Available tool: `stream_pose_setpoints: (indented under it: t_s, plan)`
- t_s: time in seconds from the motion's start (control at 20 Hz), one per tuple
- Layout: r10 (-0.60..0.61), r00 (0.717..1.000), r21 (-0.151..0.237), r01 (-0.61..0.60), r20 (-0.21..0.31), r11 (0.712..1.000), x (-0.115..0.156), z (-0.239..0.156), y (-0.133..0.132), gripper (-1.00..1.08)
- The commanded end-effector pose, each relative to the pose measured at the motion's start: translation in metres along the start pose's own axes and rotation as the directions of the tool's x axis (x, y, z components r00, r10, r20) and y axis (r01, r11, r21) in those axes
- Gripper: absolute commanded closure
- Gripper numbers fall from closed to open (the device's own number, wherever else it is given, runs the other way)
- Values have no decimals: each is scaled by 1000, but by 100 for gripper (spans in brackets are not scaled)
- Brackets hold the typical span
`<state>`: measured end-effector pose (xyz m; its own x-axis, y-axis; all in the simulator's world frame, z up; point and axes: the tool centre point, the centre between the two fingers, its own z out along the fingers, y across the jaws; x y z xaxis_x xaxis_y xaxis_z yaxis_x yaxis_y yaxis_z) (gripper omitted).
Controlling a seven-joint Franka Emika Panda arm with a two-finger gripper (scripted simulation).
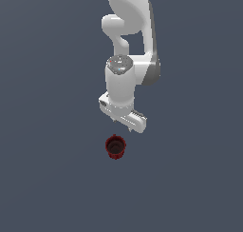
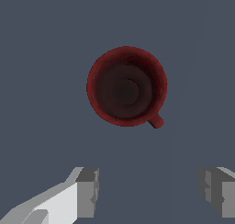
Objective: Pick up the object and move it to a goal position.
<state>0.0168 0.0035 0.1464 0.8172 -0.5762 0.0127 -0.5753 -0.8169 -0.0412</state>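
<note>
Cup (image 2: 126,86) upright, mouth up, long axis vertical, beneath end effector (image 2: 149,191) with fingers apart.

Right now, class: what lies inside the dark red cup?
Nothing: the wrist view looks straight into the cup, showing only its dark, bare bottom. What is beneath it is covered.

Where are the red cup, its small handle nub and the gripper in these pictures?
red cup (image 2: 126,86): wrist view, dark inner floor.
handle nub (image 2: 157,122): wrist view, its tip.
gripper (image 2: 149,193): wrist view, gap midway between open fingertips.
</note>
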Motion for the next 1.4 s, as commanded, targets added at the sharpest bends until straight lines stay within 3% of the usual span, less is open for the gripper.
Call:
stream_pose_setpoints:
  t_s: [0.0, 0.2, 0.45, 0.9, 1.35]
  plan:
    - [81, 997, 4, -81, 0, 997, 3, 4, 1, -60]
    - [207, 978, 11, -207, 0, 978, 9, 11, 4, -60]
    - [360, 933, 18, -360, 0, 933, 16, 19, 8, -60]
    - [603, 797, 31, -603, 3, 797, 28, 32, 15, -60]
    - [737, 676, 40, -736, 5, 675, 36, 41, 20, -60]
